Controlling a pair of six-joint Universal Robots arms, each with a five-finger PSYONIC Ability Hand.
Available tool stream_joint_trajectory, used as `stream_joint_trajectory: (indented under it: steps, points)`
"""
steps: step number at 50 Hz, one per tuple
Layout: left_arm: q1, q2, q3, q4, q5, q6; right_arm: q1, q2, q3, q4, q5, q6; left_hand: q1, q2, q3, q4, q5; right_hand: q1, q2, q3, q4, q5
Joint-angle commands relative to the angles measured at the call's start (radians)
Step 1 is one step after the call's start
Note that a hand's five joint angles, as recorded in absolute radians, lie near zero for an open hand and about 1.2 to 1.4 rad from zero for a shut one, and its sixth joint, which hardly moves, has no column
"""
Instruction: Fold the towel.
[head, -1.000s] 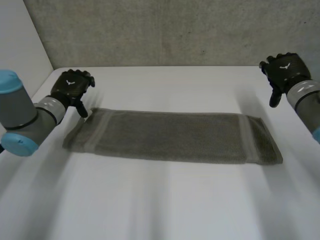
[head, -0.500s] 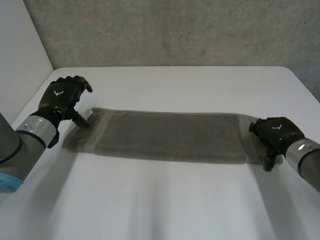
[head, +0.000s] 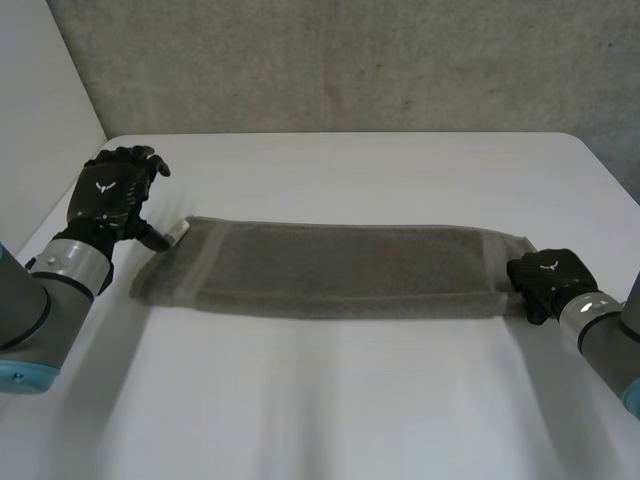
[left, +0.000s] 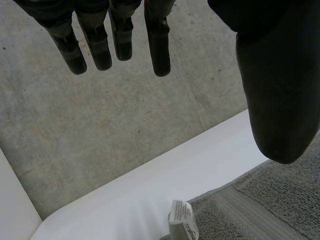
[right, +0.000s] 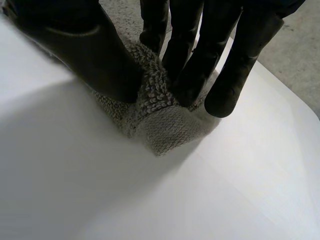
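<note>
A grey-brown towel (head: 340, 270) lies folded into a long strip across the white table (head: 350, 170). My right hand (head: 545, 280) sits at the towel's near right corner. In the right wrist view its thumb and fingers (right: 185, 60) pinch the bunched corner of the towel (right: 160, 120). My left hand (head: 112, 195) hovers just beyond the towel's far left corner, where a white label (head: 178, 231) sticks out. In the left wrist view its fingers (left: 115, 40) hang straight and apart over the table, with the label (left: 182, 222) and the towel (left: 270, 200) below the thumb.
A grey concrete wall (head: 350, 60) rises behind the table's far edge. A white wall (head: 40, 110) stands at the left. Bare white table (head: 320, 400) stretches in front of the towel.
My right hand came down from the far right to the towel's near right corner and closed on it. My left hand drew back slightly leftward from the far left corner.
</note>
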Motion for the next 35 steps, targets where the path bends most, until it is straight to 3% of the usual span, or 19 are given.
stream_joint_trajectory:
  steps: [1,10,12,18,21,23,24,26,29,31,32,34,35]
  points:
    - [-0.004,0.000,-0.002,-0.001,0.001,0.000,-0.057,-0.020,-0.024,0.014,-0.009,-0.016,-0.038,-0.036,-0.039,-0.044,-0.018,0.095,0.089,0.085,0.062,0.074]
    - [-0.002,0.000,-0.002,0.007,0.000,0.000,-0.263,-0.046,-0.093,0.076,-0.007,-0.176,-0.041,-0.039,-0.042,-0.047,-0.021,0.095,0.089,0.085,0.062,0.074]
    - [0.001,0.000,0.000,0.007,0.000,0.000,-0.335,-0.037,-0.161,0.109,0.008,-0.287,-0.044,-0.042,-0.045,-0.050,-0.024,0.095,0.089,0.085,0.062,0.074]
    - [0.004,0.000,0.000,0.007,0.000,0.000,-0.324,-0.027,-0.269,0.162,0.027,-0.360,-0.044,-0.042,-0.045,-0.050,-0.024,0.095,0.089,0.085,0.062,0.074]
    - [0.004,0.000,0.000,0.007,0.000,0.001,-0.269,-0.038,-0.340,0.200,0.059,-0.338,-0.044,-0.042,-0.045,-0.050,-0.024,0.095,0.089,0.085,0.062,0.074]
    - [0.004,0.000,0.000,0.007,0.000,0.000,-0.135,-0.058,-0.405,0.229,0.100,-0.303,-0.044,-0.042,-0.045,-0.050,-0.024,0.095,0.089,0.085,0.062,0.074]
    - [0.004,0.000,0.000,0.007,0.000,0.000,-0.134,-0.058,-0.406,0.229,0.100,-0.303,-0.044,-0.042,-0.045,-0.050,-0.024,0.095,0.089,0.085,0.062,0.074]
    - [0.004,0.000,0.000,0.007,0.000,0.000,0.057,-0.053,-0.473,0.237,0.143,-0.272,-0.047,-0.044,-0.048,-0.053,-0.027,0.095,0.089,0.085,0.062,0.074]
    - [0.004,0.000,0.000,0.007,0.000,0.001,0.153,-0.046,-0.504,0.237,0.168,-0.265,-0.047,-0.044,-0.048,-0.053,-0.027,0.095,0.089,0.085,0.062,0.074]
    - [0.004,-0.001,0.000,0.007,0.000,0.000,0.339,-0.008,-0.539,0.237,0.215,-0.260,-0.047,-0.044,-0.048,-0.053,-0.027,0.095,0.089,0.085,0.062,0.074]
    - [0.004,-0.002,0.000,0.007,0.000,0.000,0.340,-0.007,-0.539,0.237,0.215,-0.260,-0.047,-0.044,-0.048,-0.053,-0.027,0.095,0.089,0.085,0.062,0.074]
    - [0.004,-0.002,0.000,0.007,0.000,0.001,0.532,0.052,-0.563,0.229,0.251,-0.258,-0.047,-0.044,-0.048,-0.053,-0.027,0.095,0.089,0.085,0.062,0.074]
    - [0.004,-0.002,-0.002,0.007,0.000,0.001,0.533,0.052,-0.564,0.229,0.251,-0.258,-0.047,-0.044,-0.048,-0.053,-0.027,0.095,0.089,0.085,0.062,0.074]
